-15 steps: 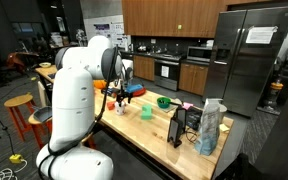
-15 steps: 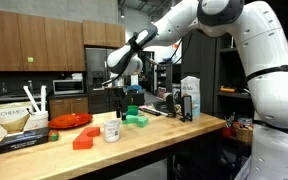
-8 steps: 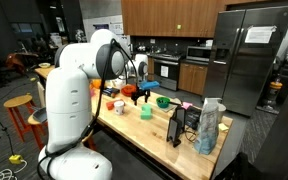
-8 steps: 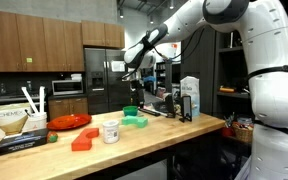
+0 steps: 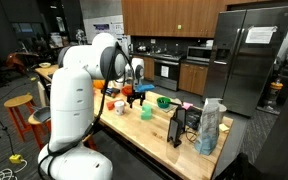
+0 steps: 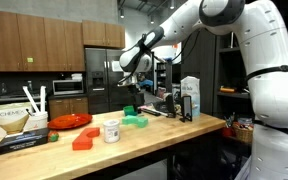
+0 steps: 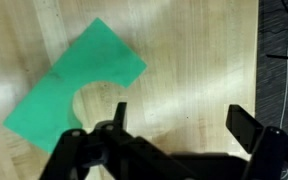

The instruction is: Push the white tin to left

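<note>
**White tin [image 6: 110, 131] untouched, gripper [image 6: 127, 88] aloft**

The white tin stands upright on the pale butcher-block counter [image 6: 174, 135], near its front edge. Left to right along the counter in an exterior view come a Chemex box [image 6: 12, 120], a red plate [image 6: 72, 120] and a red block [image 6: 82, 141] near the tin at its eight o'clock. A green block [image 6: 135, 119] follows at the tin's two o'clock. The gripper hangs in the air, apart from the tin, which lies at about its seven o'clock. In the wrist view its fingers [image 7: 246, 125] are spread wide over bare wood, with the green block at ten o'clock. Brown wooden cabinets [image 6: 34, 45] and a steel fridge [image 6: 99, 75] line the kitchen behind.
</note>
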### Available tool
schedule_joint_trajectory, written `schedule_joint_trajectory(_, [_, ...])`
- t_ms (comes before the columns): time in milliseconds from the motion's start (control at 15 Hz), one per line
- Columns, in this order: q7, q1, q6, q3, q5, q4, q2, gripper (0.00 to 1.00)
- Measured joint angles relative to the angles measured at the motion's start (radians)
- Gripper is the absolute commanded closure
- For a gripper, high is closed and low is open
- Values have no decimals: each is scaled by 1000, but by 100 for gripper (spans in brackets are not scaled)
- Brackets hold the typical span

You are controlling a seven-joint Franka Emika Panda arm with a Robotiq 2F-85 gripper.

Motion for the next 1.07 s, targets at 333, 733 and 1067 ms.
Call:
schedule_joint_trajectory(333, [-20, 30, -97, 31, -1, 59, 65, 0])
schedule_joint_trajectory(733, [-72, 44, -217, 58, 0, 116, 97, 0])
schedule_joint_trajectory(1067, [-107, 65, -222, 74, 0, 146, 122, 0])
